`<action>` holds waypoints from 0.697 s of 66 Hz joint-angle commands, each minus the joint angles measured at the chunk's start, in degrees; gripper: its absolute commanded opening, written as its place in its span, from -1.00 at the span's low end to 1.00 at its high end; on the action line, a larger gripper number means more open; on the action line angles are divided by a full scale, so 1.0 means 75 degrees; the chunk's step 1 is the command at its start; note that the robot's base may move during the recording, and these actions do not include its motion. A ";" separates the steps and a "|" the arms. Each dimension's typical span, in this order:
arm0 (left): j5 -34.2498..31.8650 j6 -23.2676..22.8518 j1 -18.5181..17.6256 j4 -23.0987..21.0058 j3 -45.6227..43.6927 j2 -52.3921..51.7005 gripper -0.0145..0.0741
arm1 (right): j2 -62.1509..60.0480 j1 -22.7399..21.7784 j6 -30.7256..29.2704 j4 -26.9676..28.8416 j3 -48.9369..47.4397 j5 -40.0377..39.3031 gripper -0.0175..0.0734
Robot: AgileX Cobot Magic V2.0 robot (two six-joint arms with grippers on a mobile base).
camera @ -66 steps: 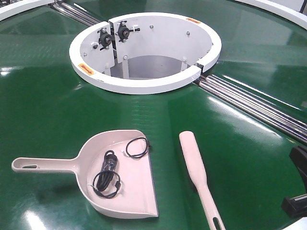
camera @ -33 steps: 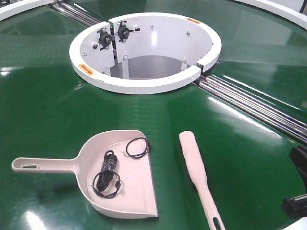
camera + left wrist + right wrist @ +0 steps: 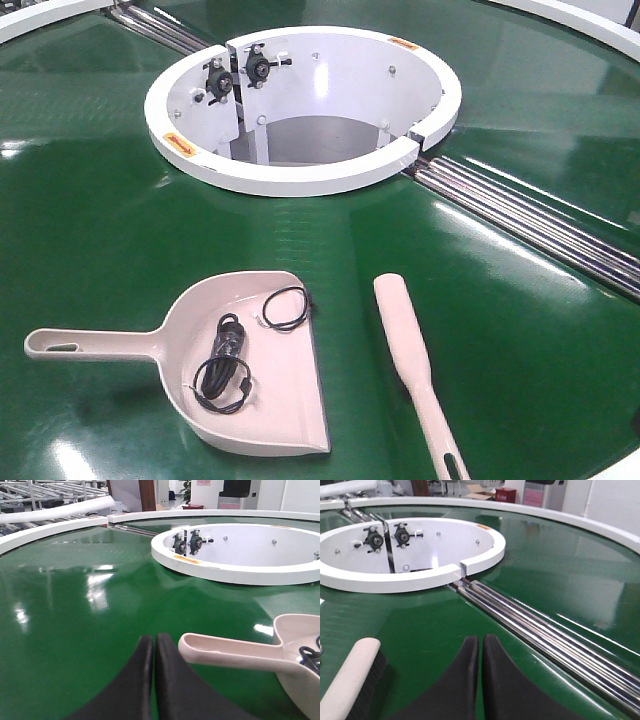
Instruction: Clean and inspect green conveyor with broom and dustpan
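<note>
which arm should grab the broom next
Probably the right. The right pincer, shut and empty, has the broom just to its left, bristles showing. The left pincer, also shut, sits by the dustpan handle, which already holds black cables.

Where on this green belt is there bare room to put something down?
The green conveyor is bare on the left, between the white ring and the dustpan handle, and also on the right, between the broom and the steel rollers. The strip between dustpan and broom is narrow, and black cables lie in the pan.
</note>
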 commanded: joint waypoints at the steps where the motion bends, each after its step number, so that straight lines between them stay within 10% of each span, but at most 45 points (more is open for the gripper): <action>1: -0.0558 -0.0070 0.0009 -0.0011 0.0176 -0.0115 -0.72 | -0.0323 -0.0091 0.0009 -0.0113 0.0165 -0.0736 -0.63; 16: -0.0558 -0.0070 0.0009 -0.0011 0.0176 -0.0115 -0.72 | -0.1921 -0.0091 0.0009 -0.0099 0.2166 -0.1655 -0.63; 46: -0.0549 -0.0070 0.0009 -0.0011 0.0176 -0.0115 -0.72 | -0.2776 -0.0091 -0.0017 -0.0094 0.2173 -0.0727 -0.63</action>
